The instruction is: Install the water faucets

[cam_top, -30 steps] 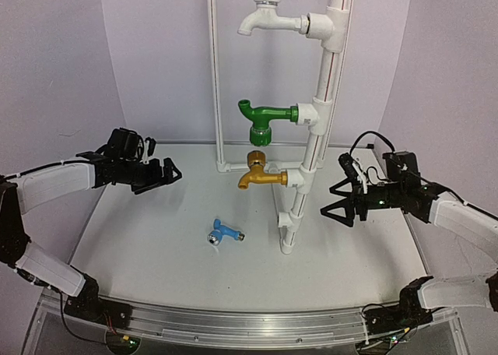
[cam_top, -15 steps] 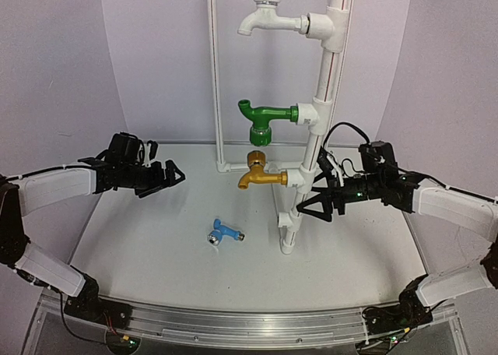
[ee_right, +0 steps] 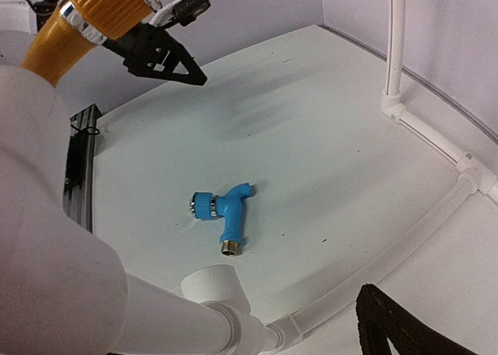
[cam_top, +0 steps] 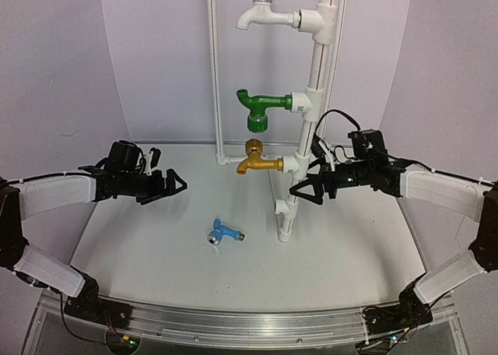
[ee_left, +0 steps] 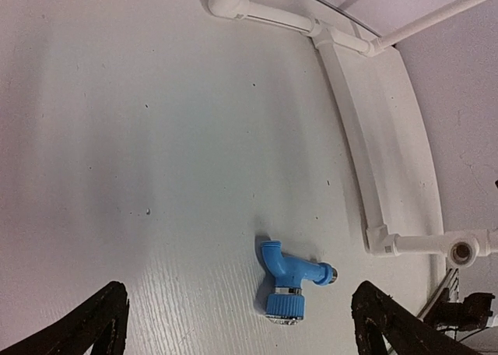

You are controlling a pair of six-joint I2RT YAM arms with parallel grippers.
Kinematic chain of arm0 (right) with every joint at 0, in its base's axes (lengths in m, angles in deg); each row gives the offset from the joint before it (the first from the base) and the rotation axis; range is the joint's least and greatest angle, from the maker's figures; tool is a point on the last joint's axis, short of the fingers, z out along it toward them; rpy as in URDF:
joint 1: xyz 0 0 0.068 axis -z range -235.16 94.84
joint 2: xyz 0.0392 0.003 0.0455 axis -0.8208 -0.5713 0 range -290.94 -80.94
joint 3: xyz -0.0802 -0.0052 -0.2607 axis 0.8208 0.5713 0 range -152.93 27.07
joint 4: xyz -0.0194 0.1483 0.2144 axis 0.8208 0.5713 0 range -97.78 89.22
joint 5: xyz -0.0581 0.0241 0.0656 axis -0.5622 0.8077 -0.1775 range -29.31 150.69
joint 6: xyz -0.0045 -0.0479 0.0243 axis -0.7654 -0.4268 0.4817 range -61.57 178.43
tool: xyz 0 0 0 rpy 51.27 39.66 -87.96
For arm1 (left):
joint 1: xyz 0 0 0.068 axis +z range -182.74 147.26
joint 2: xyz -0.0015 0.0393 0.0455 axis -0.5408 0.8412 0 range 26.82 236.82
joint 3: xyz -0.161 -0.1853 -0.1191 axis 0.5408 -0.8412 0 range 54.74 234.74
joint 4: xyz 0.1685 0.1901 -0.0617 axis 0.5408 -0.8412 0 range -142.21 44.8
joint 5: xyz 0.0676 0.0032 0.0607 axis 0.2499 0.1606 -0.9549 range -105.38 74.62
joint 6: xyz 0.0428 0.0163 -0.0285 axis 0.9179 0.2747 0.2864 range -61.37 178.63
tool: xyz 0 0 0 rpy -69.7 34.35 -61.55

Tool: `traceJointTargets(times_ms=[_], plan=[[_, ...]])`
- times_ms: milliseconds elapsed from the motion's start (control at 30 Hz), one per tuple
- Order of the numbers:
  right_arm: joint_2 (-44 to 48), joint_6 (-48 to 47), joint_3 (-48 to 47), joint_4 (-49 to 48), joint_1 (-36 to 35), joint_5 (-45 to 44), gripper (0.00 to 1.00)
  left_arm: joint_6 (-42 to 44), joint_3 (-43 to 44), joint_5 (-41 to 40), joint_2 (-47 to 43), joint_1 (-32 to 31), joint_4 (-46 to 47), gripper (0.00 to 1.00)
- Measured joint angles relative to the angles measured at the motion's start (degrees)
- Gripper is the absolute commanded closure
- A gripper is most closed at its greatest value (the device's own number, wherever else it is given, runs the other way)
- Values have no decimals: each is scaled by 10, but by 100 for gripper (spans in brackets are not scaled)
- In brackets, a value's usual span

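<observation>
No text, label, brand, number or sign can be read in any view. Small dark marks are seen on the white pipe fitting [cam_top: 305, 104] beside the green tap [cam_top: 261, 106], but they are too small to be made out. A thin red line is seen along the upright white pipe [cam_top: 317, 63]; no letters can be told in it.

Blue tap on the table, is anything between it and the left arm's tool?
No. Only bare white tabletop lies between the small sky-blue plastic tap with its silvery end and the open left tool; the left wrist view shows it.
</observation>
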Motion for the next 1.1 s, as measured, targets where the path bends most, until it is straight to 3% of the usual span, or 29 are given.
traceJointTargets(times_ms=[233,500,867,1100], plan=[[-19,-8,-36,-1,65,-4,4,23,-6,30,14,-2,16,9],[-8,-8,-49,-2,73,-12,2,56,1,35,90,-45,12,19],[163,-35,-25,113,74,-84,2,81,57,-14,166,-160,-31,28],[202,-73,-8,208,74,-77,4,77,98,-59,241,-199,-52,40]])
